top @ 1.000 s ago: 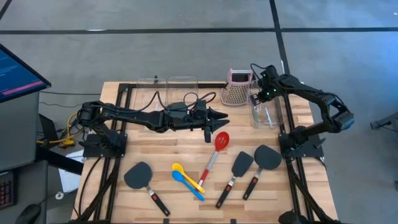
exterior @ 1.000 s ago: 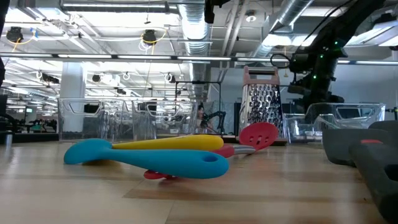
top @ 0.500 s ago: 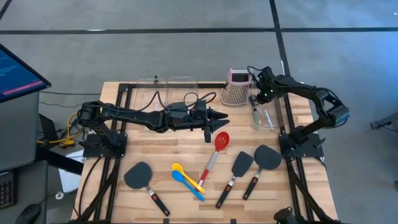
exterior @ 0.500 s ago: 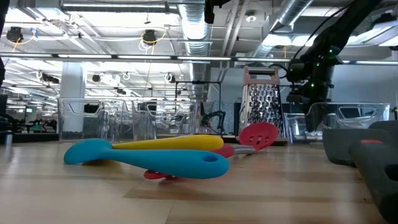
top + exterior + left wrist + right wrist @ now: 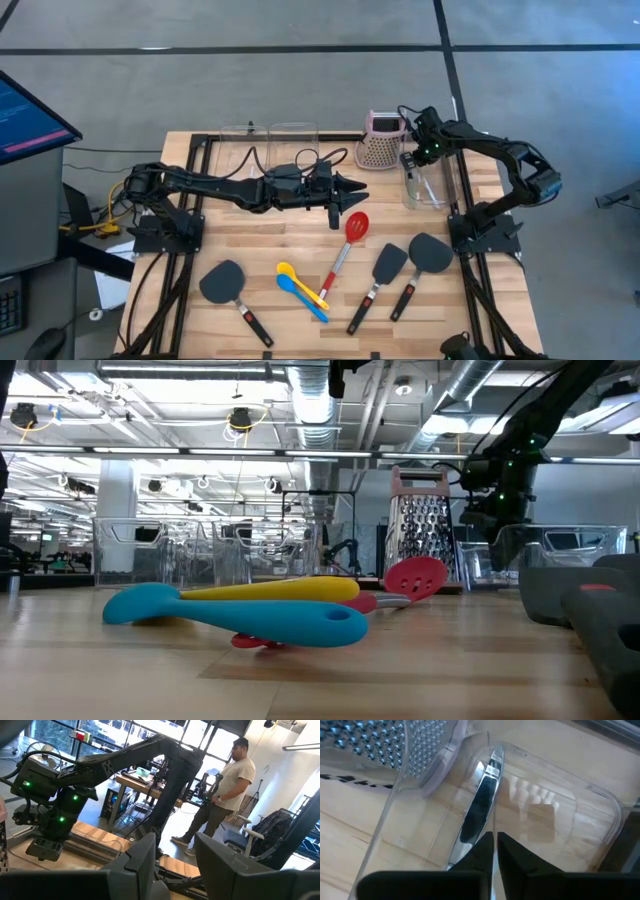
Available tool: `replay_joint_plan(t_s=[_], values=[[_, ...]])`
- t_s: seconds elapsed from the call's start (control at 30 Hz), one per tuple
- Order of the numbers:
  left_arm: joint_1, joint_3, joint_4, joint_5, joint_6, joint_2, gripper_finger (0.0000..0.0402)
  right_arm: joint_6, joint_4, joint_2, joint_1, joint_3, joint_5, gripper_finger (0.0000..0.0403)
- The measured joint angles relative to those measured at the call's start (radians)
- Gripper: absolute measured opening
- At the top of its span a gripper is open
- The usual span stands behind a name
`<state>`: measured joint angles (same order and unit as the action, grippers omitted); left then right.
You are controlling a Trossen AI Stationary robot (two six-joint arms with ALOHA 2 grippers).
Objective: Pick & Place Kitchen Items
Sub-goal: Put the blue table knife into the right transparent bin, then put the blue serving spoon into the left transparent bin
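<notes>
Fingers: right gripper (image 5: 494, 851) nearly closed on the silver tongs (image 5: 479, 809), over the clear bin (image 5: 592, 815) beside the box grater (image 5: 381, 141). Left gripper (image 5: 172, 852) parted, empty, mid-table. Risk: tongs may catch the bin wall on release, tipping out. Spatulas (image 5: 376, 281), spoons unplaced.

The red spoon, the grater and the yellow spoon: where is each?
red spoon (image 5: 356, 225), high view, on its bowl.
grater (image 5: 420, 532), low view, on its metal face.
yellow spoon (image 5: 285, 590), low view, mid-handle.
</notes>
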<state>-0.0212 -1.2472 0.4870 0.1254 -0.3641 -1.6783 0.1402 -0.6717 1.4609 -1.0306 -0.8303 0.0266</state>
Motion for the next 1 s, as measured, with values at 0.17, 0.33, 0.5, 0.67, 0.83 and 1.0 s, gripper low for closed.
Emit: replay_joint_plan(t_s=[0.17,0.33,0.5,0.67,0.83,1.0], values=[[0.0,0.0,0.0,0.0,0.0,0.0,0.0129,-0.005,-0.003,0.0,0.001,-0.001,0.0,0.0062],[0.0,0.0,0.0,0.0,0.0,0.0,0.0129,-0.063,-0.058,-0.021,0.001,-0.035,0.0,0.0065],[0.0,0.0,0.0,0.0,0.0,0.0,0.0129,-0.091,-0.104,-0.115,0.002,-0.092,0.0,0.0016],[0.0,0.0,0.0,0.0,0.0,0.0,0.0129,-0.121,-0.152,-0.259,0.002,-0.142,0.003,0.001],[0.0,0.0,-0.001,0.0,0.0,0.0,0.0129,-0.121,-0.19,-0.438,0.033,-0.157,0.105,0.0004],[0.0,0.0,-0.006,0.0,0.002,0.006,0.0129,-0.04,-0.19,-0.627,0.114,-0.157,0.255,0.0005]])
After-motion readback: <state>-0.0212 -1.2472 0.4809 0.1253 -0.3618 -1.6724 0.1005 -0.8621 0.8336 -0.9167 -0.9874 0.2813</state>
